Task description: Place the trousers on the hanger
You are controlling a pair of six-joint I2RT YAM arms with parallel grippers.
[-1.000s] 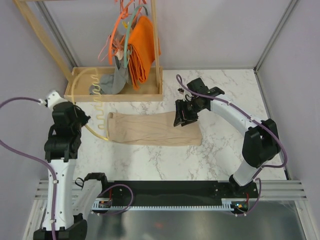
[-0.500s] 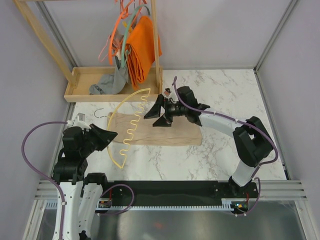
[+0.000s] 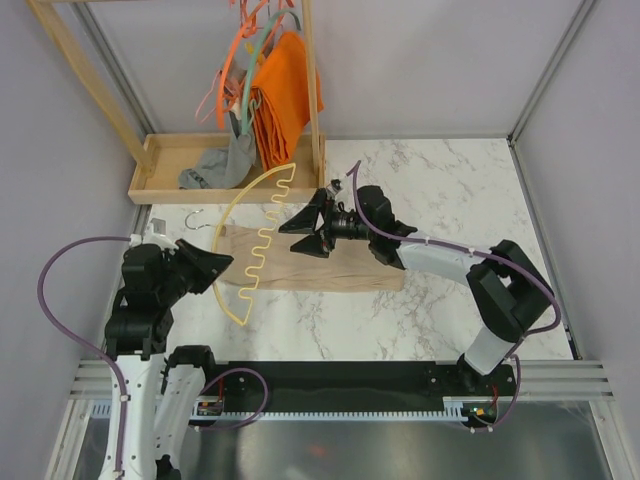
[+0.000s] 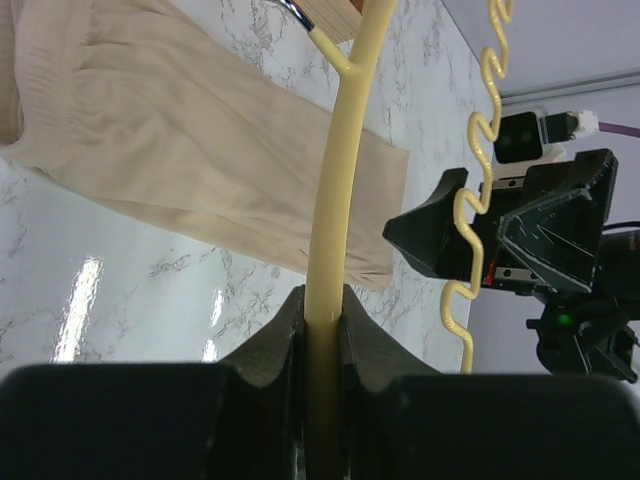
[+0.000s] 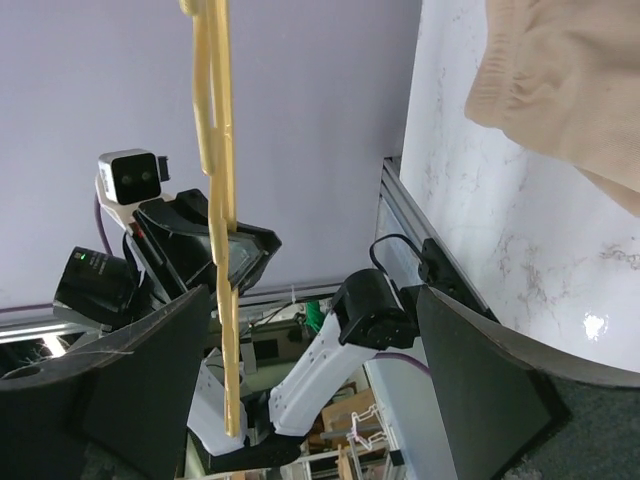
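Left gripper (image 3: 205, 268) at eight o'clock clamps the pale yellow, arch-shaped, wavy-barred hanger (image 3: 266, 238) aloft, the right gripper (image 3: 298, 238), jaws wide apart and empty, facing it from three o'clock, while the light beige fabric trousers (image 3: 345, 272) lie flat at the centre of the white marble table (image 3: 450, 190), not yet hung.

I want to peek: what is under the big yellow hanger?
The trousers lie flat on the marble table below the hanger. The right hand covers part of them. Anything beneath the cloth is hidden.
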